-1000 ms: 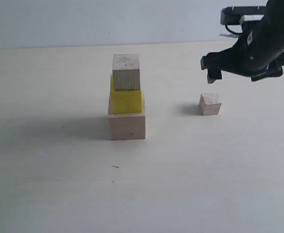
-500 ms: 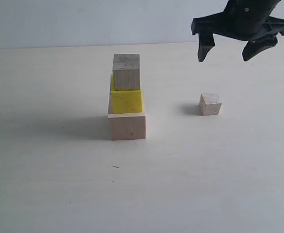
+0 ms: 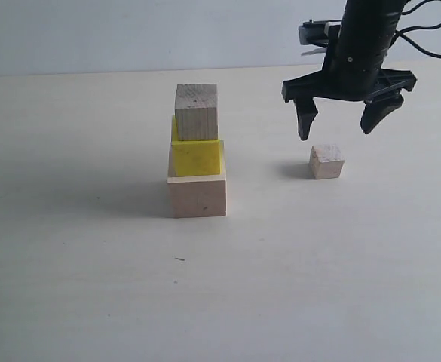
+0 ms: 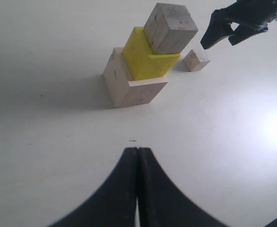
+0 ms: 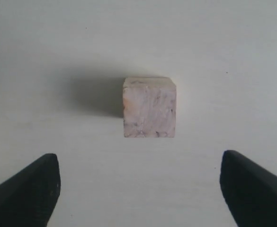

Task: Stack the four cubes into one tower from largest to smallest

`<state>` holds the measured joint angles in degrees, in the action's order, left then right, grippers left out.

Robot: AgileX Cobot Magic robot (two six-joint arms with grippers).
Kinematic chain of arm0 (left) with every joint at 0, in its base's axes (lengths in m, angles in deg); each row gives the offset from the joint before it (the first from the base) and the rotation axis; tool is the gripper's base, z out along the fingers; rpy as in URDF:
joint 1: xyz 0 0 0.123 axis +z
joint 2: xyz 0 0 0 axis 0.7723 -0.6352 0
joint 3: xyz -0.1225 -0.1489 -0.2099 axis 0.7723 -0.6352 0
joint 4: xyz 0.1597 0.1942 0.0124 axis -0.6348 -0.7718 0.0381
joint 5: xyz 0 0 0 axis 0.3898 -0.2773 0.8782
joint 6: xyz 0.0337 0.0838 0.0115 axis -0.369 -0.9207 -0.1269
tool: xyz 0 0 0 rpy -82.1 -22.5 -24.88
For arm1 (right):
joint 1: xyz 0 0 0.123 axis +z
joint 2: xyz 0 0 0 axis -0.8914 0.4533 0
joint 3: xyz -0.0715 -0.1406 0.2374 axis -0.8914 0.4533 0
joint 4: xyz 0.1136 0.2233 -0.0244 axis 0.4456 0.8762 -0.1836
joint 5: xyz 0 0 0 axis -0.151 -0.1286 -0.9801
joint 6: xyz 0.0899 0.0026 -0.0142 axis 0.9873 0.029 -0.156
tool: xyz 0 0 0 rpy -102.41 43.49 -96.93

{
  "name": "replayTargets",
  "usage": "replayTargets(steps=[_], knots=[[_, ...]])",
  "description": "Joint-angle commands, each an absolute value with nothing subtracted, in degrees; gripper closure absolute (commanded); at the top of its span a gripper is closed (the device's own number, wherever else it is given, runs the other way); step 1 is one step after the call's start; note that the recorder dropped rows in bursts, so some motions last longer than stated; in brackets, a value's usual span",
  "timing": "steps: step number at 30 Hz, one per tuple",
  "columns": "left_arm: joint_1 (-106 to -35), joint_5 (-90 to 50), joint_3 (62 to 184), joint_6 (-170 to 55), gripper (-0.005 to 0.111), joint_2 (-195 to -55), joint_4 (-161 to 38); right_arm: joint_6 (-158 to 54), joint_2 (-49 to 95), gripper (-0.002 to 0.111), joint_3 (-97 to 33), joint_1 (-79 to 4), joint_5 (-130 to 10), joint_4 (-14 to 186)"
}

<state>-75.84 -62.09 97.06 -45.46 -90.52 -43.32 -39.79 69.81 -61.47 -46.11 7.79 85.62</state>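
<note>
A stack of three stands left of centre: the large pale wooden cube (image 3: 197,194) at the bottom, the yellow cube (image 3: 196,156) on it, a small wooden cube (image 3: 196,111) on top. The stack also shows in the left wrist view, with the yellow cube (image 4: 147,57) in the middle. The other small wooden cube (image 3: 326,161) (image 5: 149,107) (image 4: 195,59) lies alone on the table to the right. My right gripper (image 3: 342,123) (image 5: 140,182) hangs open just above and behind it, fingers pointing down, nothing between them. My left gripper (image 4: 138,151) is shut and empty, well above the table in front of the stack.
The pale tabletop (image 3: 92,264) spreads all round the cubes, with a light wall behind its far edge. A tiny dark speck (image 3: 179,259) lies in front of the stack. Black cables trail from the right arm (image 3: 363,38).
My right gripper has swung from tilted at the upper right to pointing straight down, and has come down and leftward over the lone small cube. The cubes and the left gripper have not moved.
</note>
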Motion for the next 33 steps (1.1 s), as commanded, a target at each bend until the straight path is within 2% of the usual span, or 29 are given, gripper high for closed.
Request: replayTargets(steps=[1,33], knots=[[-75.6,-62.6,97.0,-45.6,0.107,-90.3,-42.2,-40.9,71.5,0.023,-62.0,-46.3,6.1,85.2],[-75.6,-62.6,97.0,-45.6,0.107,-90.3,-41.4,-44.3,77.5,0.023,-62.0,-46.3,-3.4,83.1]])
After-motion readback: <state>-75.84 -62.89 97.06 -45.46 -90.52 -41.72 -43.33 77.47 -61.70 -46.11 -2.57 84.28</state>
